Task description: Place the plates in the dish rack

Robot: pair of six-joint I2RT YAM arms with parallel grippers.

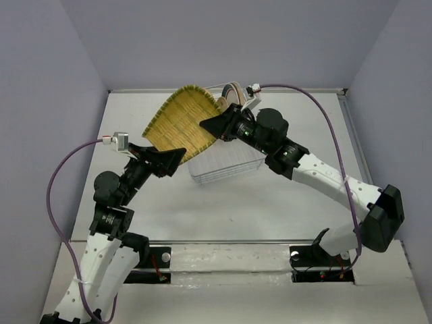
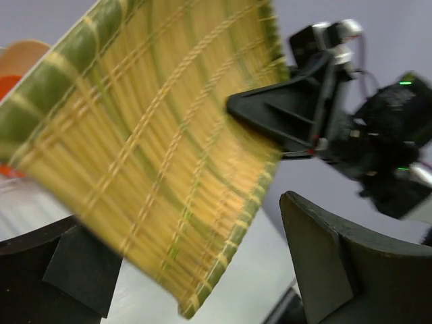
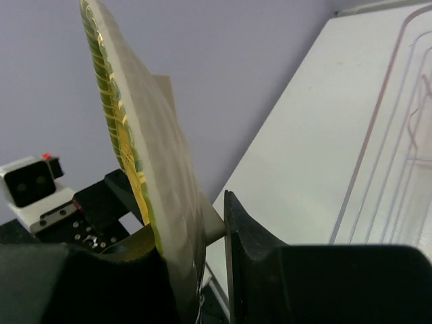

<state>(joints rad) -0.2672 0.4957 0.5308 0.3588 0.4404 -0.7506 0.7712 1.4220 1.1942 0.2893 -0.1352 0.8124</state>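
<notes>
In the top view, the black left gripper (image 1: pixel 173 158) reaches toward 1 o'clock from its base at the near edge of the white table (image 1: pixel 297 121). Its jaws are spread wide, and in the left wrist view the lower corner of the squarish yellow-green striped woven plate (image 1: pixel 179 125) dips between its fingers (image 2: pixel 324 263) without being squeezed. At 3 o'clock from that gripper, the see-through thin wire dish rack (image 1: pixel 226 165) rests on the table. The plate is held in the air, tilted on edge, above the rack's 10 o'clock corner. The black right gripper (image 1: pixel 208 126) pinches the plate's 3 o'clock edge between its closed jaws. Farther back, at 12 o'clock from the rack, a few other plates (image 1: pixel 233 90) stand on edge; their details are too small to tell.
</notes>
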